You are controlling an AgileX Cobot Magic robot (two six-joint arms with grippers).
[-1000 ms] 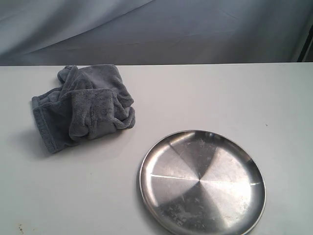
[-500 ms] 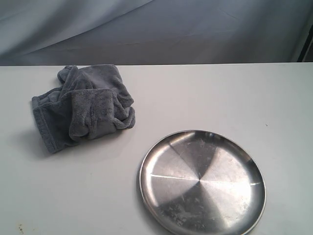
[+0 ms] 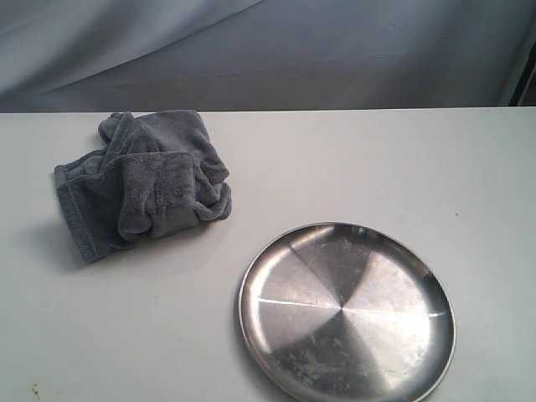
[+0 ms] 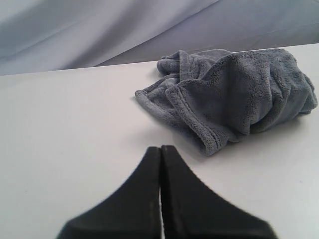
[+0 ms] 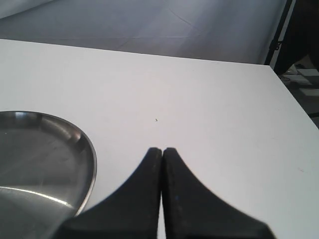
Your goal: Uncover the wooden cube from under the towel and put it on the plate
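A dark grey fleece towel [image 3: 146,180] lies bunched up on the white table at the left; the left wrist view shows the towel [image 4: 234,94] too. The wooden cube is hidden from every view. A round silver plate [image 3: 347,310] rests at the front right, and the plate's rim [image 5: 84,149] appears in the right wrist view. My left gripper [image 4: 160,148] is shut and holds nothing, a short way from the towel's hemmed edge. My right gripper [image 5: 162,149] is shut and holds nothing, beside the plate. Neither gripper appears in the exterior view.
The white table [image 3: 335,159] runs back to a grey cloth backdrop [image 3: 268,50]. The table's right edge [image 5: 291,94] shows in the right wrist view, with dark equipment beyond it.
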